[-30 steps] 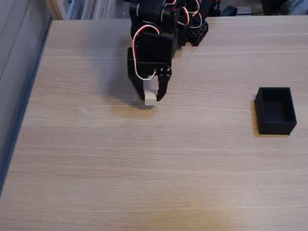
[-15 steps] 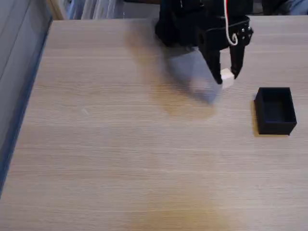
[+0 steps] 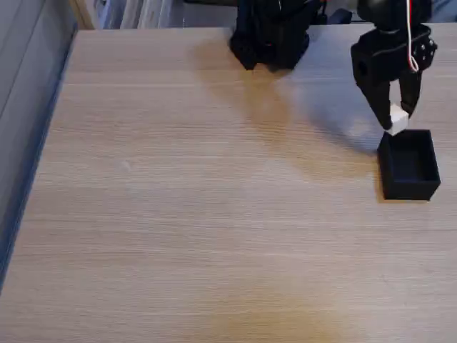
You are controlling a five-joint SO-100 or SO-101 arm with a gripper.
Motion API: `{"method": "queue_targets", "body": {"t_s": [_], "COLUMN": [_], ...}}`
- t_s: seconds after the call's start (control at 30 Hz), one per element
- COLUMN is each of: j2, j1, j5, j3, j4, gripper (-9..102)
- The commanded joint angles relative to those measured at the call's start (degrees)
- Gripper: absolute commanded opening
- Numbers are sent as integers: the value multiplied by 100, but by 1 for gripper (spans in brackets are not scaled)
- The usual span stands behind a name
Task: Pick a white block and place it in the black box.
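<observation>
In the fixed view my black gripper (image 3: 395, 120) hangs at the right, its two fingers pointing down and shut on the small white block (image 3: 397, 119). The block is lifted off the table, just above the far rim of the black box (image 3: 409, 165). That open-topped box stands on the table at the right, and I see nothing inside it.
The arm's black base (image 3: 271, 32) sits at the table's far edge, in the upper middle. The wooden table (image 3: 178, 214) stretches wide to the left and front. Its left edge drops off beside a grey-blue strip (image 3: 21, 143).
The gripper has swung from the table's middle to the right, carrying the white block off the surface to the far edge of the black box.
</observation>
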Motion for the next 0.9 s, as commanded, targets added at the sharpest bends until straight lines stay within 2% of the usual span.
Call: {"method": "queue_targets", "body": {"t_s": [0.0, 0.4, 0.47, 0.63, 0.67, 0.8, 0.87], "j2": [-272, -1195, -1230, -1266, -1257, -1248, -1204], "j1": [-88, -325, -316, -220, -202, -105, -35], "j5": [149, 466, 492, 439, 396, 343, 396], "j3": [-510, -1749, -1784, -1740, -1740, -1767, -1775], "j4": [62, 404, 404, 501, 527, 554, 554], "gripper": [0, 1, 4, 23, 24, 20, 6]}}
